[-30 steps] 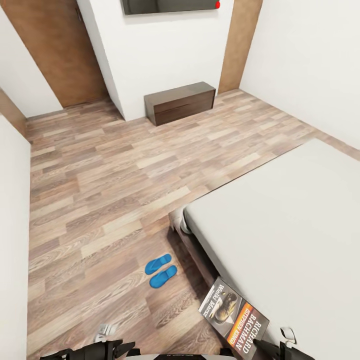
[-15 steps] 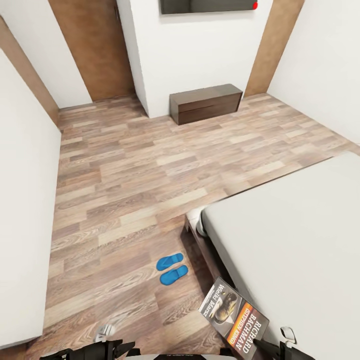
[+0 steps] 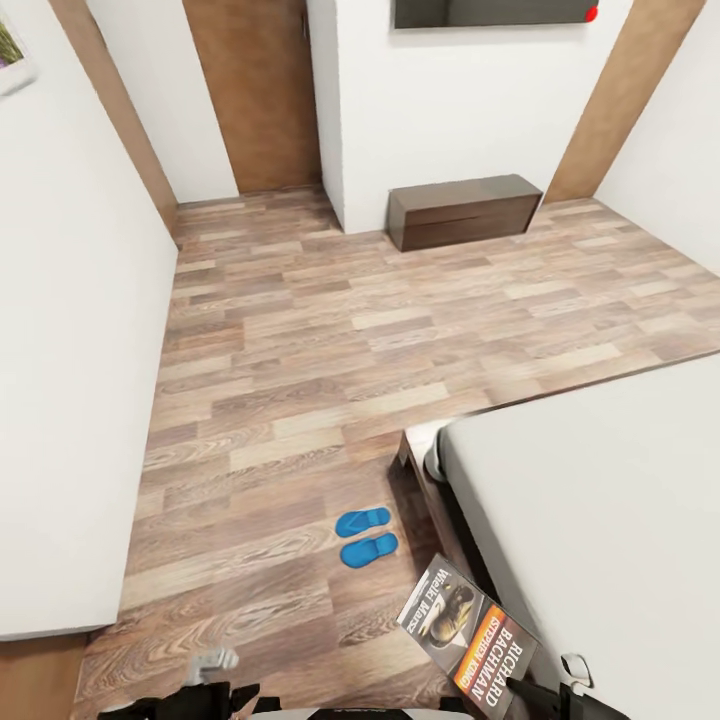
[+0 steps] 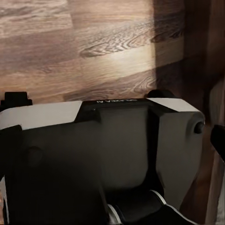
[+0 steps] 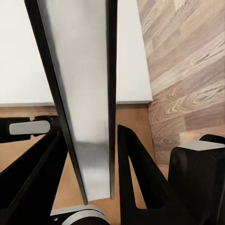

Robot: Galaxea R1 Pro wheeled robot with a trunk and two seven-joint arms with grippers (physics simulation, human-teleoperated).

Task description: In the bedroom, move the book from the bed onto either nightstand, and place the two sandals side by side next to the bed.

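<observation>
The bed (image 3: 600,520) takes up the lower right of the head view, plain grey mattress with the dark frame showing along its left edge. Across the floor (image 3: 300,350), the long low dark cabinet (image 3: 465,211) sits against the white wall in the upper middle.

The book (image 3: 470,637) is at the bottom right of center, held up over the bed's edge at a tilt, cover facing up with the orange band and "Richard Bachman" readable. In the right wrist view it runs edge-on between the right gripper's (image 5: 91,140) two dark fingers, which are clamped on it near one end. Thick hardcover, so I'd guess it's rigid, and the cover looks slick enough to slide if it's only pinched at a corner. A hold closer to the spine would be steadier.

The sandals (image 3: 366,536) are in the lower middle, flat on the floor just beside the bed's corner, side by side. Probably light and a bit bendy, so best pinched at an edge.

Left gripper: the left wrist view mostly gives robot body, so can't tell if it's released or clenched.
</observation>
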